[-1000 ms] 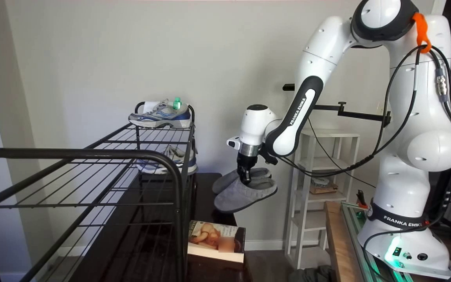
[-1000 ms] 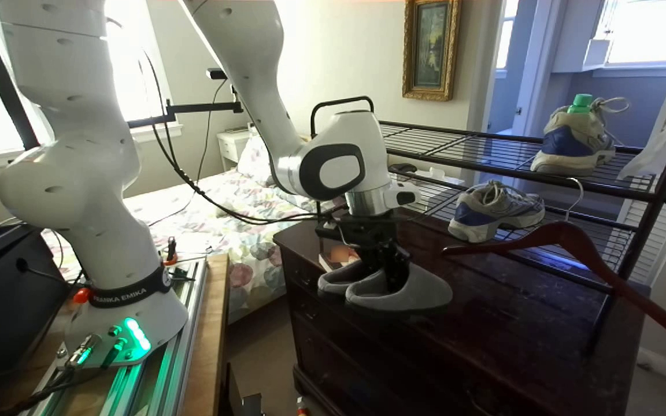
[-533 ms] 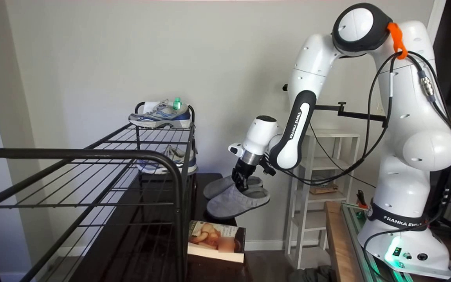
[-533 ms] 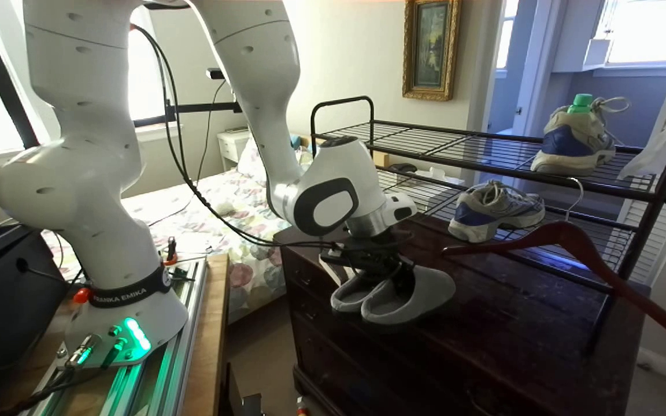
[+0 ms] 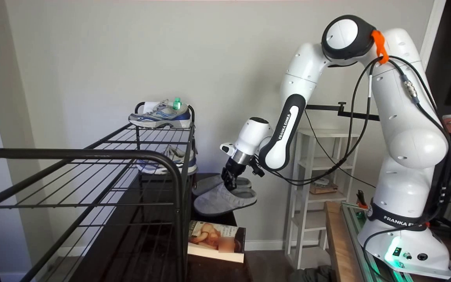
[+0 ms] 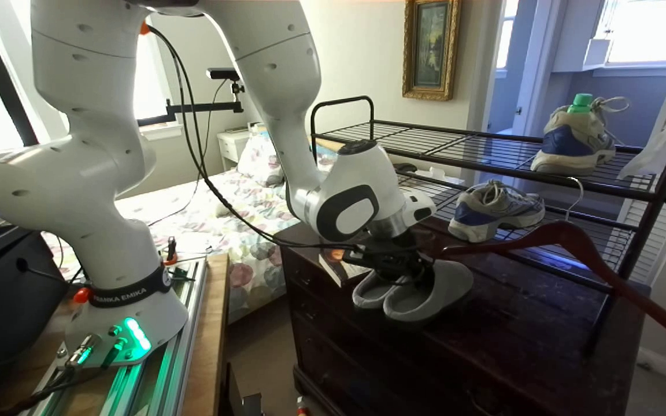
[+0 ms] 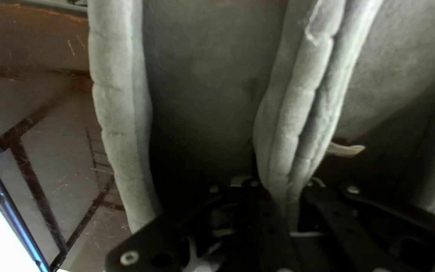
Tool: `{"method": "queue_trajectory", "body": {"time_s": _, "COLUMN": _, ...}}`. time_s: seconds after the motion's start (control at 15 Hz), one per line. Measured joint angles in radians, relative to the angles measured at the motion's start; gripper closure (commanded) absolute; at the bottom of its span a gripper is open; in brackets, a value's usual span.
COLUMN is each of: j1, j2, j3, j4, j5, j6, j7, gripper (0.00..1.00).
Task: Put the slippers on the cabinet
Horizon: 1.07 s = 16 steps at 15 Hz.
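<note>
My gripper [image 5: 230, 184] is shut on the two grey slippers [image 5: 223, 201], pinching their adjoining sides. In the wrist view the padded slipper edges [image 7: 304, 102] run down between the fingertips [image 7: 287, 189]. The slippers hang side by side, soles down, toes tilted a little downward and pointing away from the robot base. In an exterior view the slippers [image 6: 448, 289] show over the front part of the dark brown cabinet [image 6: 541, 358], with the gripper [image 6: 422, 274] partly inside them. They look just above the cabinet top; whether a toe touches it cannot be told.
A book [image 5: 215, 239] lies on the cabinet near its edge, beside the slippers. A black wire rack [image 5: 131, 152] with sneakers [image 5: 163, 115] stands on the cabinet beyond. A brown hanger [image 6: 547, 236] crosses in front of the rack. A white shelf unit [image 5: 329, 133] stands behind the arm.
The arm has reached out from its base, carrying the slippers farther over the cabinet towards the rack and slightly lower. The wrist has tilted, tipping the toes. The grip stays shut.
</note>
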Motion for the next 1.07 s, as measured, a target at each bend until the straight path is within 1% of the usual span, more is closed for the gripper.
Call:
{"method": "queue_trajectory", "body": {"time_s": 0.13, "j1": -0.027, "j2": 0.02, "j3": 0.029, "j4": 0.052, "j5": 0.003, "j6": -0.03, "j7": 0.005, "gripper": 0.97}}
{"method": "queue_trajectory", "body": {"time_s": 0.27, "j1": -0.024, "j2": 0.043, "j3": 0.037, "j4": 0.106, "j5": 0.018, "j6": -0.07, "j7": 0.018, "gripper": 0.97}}
{"method": "queue_trajectory", "body": {"time_s": 0.53, "j1": 0.028, "j2": 0.096, "j3": 0.033, "j4": 0.202, "j5": 0.119, "j6": -0.144, "j7": 0.02, "gripper": 0.97}}
{"method": "queue_trajectory", "body": {"time_s": 0.6, "j1": 0.041, "j2": 0.108, "j3": 0.033, "j4": 0.219, "j5": 0.138, "j6": -0.158, "j7": 0.02, "gripper": 0.65}}
{"method": "queue_trajectory", "body": {"time_s": 0.67, "j1": 0.052, "j2": 0.119, "j3": 0.033, "j4": 0.234, "j5": 0.153, "j6": -0.172, "j7": 0.02, "gripper": 0.63}}
{"method": "queue_trajectory", "body": {"time_s": 0.73, "j1": 0.062, "j2": 0.128, "j3": 0.033, "j4": 0.243, "j5": 0.166, "j6": -0.187, "j7": 0.02, "gripper": 0.57}}
{"method": "queue_trajectory", "body": {"time_s": 0.93, "j1": 0.083, "j2": 0.13, "j3": 0.023, "j4": 0.233, "j5": 0.184, "j6": -0.219, "j7": 0.02, "gripper": 0.37}}
{"method": "queue_trajectory", "body": {"time_s": 1.07, "j1": 0.103, "j2": 0.102, "j3": -0.012, "j4": 0.193, "j5": 0.184, "j6": -0.218, "j7": 0.02, "gripper": 0.23}}
